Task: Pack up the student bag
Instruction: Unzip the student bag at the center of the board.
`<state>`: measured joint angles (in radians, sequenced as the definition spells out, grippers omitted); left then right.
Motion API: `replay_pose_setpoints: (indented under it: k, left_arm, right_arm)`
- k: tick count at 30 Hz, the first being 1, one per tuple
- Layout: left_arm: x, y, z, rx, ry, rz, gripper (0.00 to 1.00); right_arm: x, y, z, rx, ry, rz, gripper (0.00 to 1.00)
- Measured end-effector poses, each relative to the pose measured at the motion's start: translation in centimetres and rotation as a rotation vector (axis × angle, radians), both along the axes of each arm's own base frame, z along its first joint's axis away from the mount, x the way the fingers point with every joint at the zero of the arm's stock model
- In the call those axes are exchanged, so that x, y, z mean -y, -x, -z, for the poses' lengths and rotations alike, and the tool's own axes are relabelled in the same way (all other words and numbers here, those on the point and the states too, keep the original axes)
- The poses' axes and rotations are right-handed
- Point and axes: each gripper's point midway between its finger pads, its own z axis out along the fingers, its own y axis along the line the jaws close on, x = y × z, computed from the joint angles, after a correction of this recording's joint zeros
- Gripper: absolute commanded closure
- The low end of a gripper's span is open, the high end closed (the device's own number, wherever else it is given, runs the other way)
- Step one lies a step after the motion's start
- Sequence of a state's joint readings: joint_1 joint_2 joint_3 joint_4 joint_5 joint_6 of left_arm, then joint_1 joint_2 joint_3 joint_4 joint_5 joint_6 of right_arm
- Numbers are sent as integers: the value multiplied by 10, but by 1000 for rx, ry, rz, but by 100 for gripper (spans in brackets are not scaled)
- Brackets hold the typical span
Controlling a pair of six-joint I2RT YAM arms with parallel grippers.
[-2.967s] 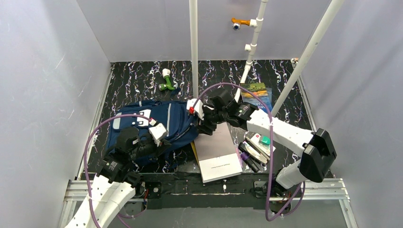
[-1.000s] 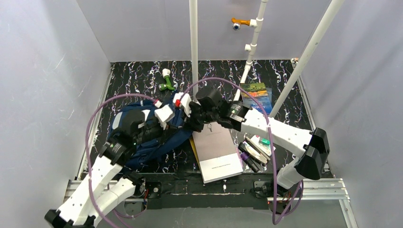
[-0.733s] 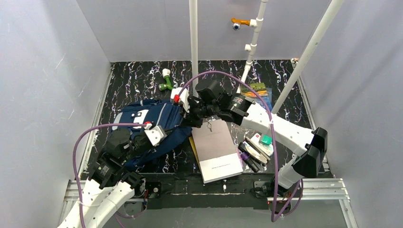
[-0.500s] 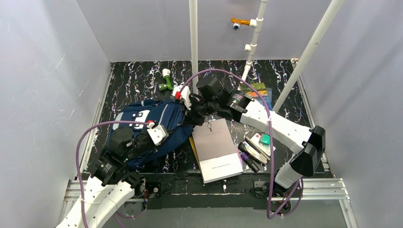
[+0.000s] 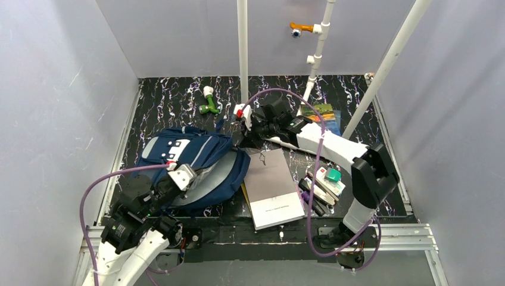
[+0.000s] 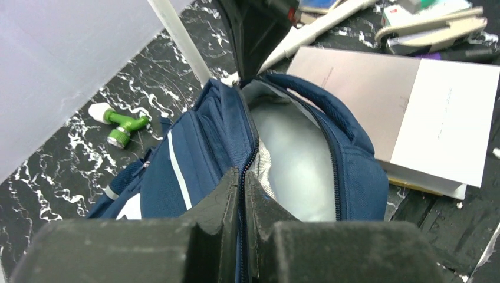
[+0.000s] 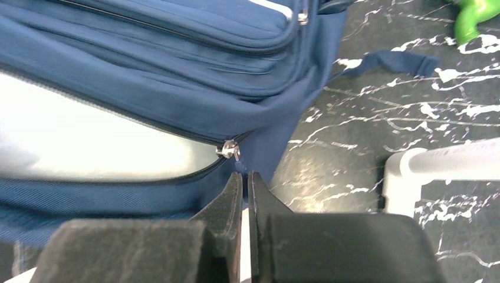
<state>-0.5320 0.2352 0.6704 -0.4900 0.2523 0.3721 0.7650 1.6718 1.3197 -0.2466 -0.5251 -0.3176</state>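
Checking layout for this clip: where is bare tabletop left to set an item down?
Bare: the far-left corner of the table, between the student bag and green fitting. Crowded: the near right, with notebook and stationery.

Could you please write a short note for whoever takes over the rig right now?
Left gripper: shut on the student bag at the near end of its zip opening.
Right gripper: shut on the bag's fabric at the far end, beside the zip pull.
Done: main compartment unzipped and gaping, grey lining showing.
Left: grey notebook, stationery pile and colourful book lie right of the bag, none packed.
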Motion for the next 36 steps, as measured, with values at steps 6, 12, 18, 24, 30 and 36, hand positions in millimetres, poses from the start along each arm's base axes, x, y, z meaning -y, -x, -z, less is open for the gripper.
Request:
replay_pose_setpoints:
  k: [6, 12, 18, 24, 30, 36]
  left_arm:
    - [-6, 11, -41, 41, 85, -14, 100]
    - [-8, 17, -54, 17, 137, -33, 77]
    - [-1, 4, -31, -196, 189, -110, 10]
    - [22, -19, 3, -441, 163, -150, 9]
    - [50, -43, 18, -568, 165, -155, 23]
    - [83, -33, 41, -647, 168, -104, 22]
  right_arm:
    - [-21, -39, 25, 58, -24, 44, 99]
    - [-25, -52, 30, 94, -11, 87, 99]
    - [-30, -36, 4, 92, -56, 93, 99]
    - [-50, 2, -39, 111, -156, 32, 99]
    - [-52, 3, -41, 91, -168, 61, 99]
    - [-25, -21, -22, -8, -95, 257, 47]
